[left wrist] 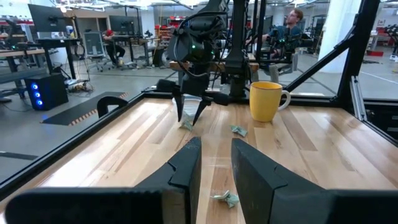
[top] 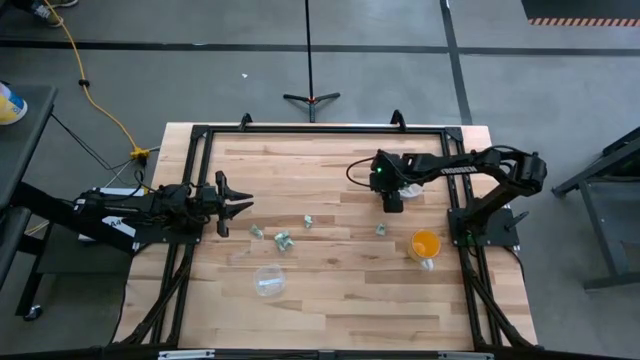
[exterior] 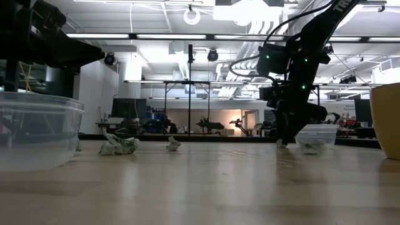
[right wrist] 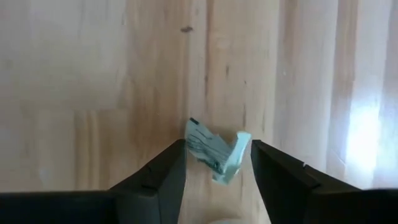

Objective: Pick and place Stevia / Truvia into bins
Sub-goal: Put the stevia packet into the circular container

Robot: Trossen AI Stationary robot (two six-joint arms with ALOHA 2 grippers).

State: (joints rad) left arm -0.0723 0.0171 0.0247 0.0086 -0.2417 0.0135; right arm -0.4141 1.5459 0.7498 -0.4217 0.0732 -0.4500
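A: What are the jaws doing?

B: The right gripper (right wrist: 214,163) points straight down at the wooden table (top: 330,300), its fingers a little apart with a crumpled Stevia packet (right wrist: 214,151) between the tips; the packet's two ends touch the inner faces of the fingers. The left gripper (top: 243,205) is partly open with nothing in it.

A: And the arms?

B: In the high view the right arm reaches in from the right edge toward upper centre, wrist bent down. The left arm is held level, well above the table, at the left edge, aimed across the boards.

A: The surface, biggest things first?

B: Pale planks inside a black frame. An orange cup (top: 425,245) stands at right of centre. One clear bin (top: 268,279) sits lower centre-left; the other bin (exterior: 317,137) is just beside the right gripper, right of it in the low view. Loose packets (top: 283,239) are scattered across the middle, another packet (top: 380,229) below the right gripper.

A: The room?

B: A workshop with benches, monitors and a seated person (left wrist: 292,25) at upper right of the left wrist view.
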